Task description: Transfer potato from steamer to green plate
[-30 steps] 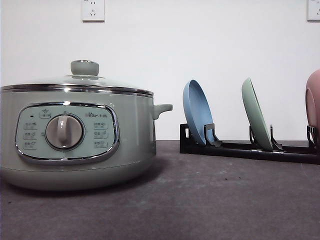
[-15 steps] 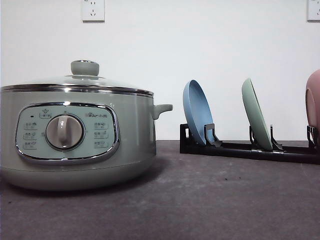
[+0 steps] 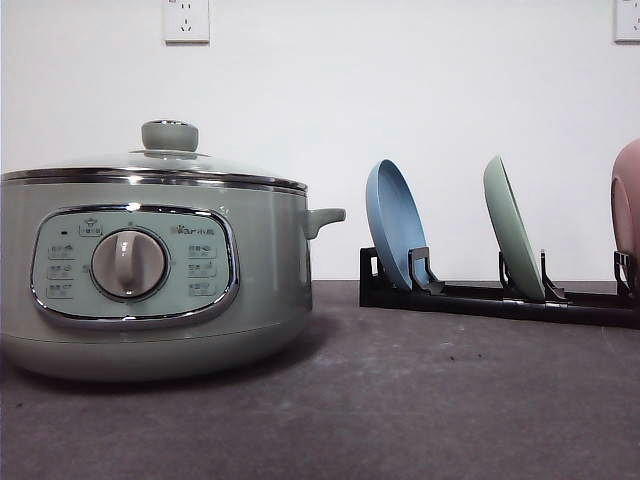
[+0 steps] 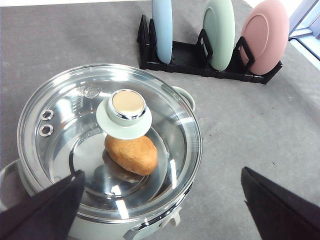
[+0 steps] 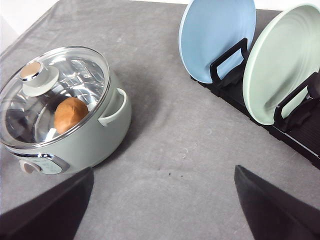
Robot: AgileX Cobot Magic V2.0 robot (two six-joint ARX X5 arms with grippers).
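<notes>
Potato [image 4: 131, 154] sealed in steamer [image 3: 150, 280] under lid [image 4: 107, 145]; green plate [image 5: 285, 65] racked upright; both pincers spread, empty.

test bench, bare wall [image 3: 400, 80], grey tabletop [image 3: 420, 400]

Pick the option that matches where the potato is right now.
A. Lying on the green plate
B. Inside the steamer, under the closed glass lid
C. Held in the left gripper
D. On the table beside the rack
B: the potato lies on the floor of the steamer, seen through the glass lid that sits on the rim, while the green plate stands upright in the rack with nothing on it.
</notes>
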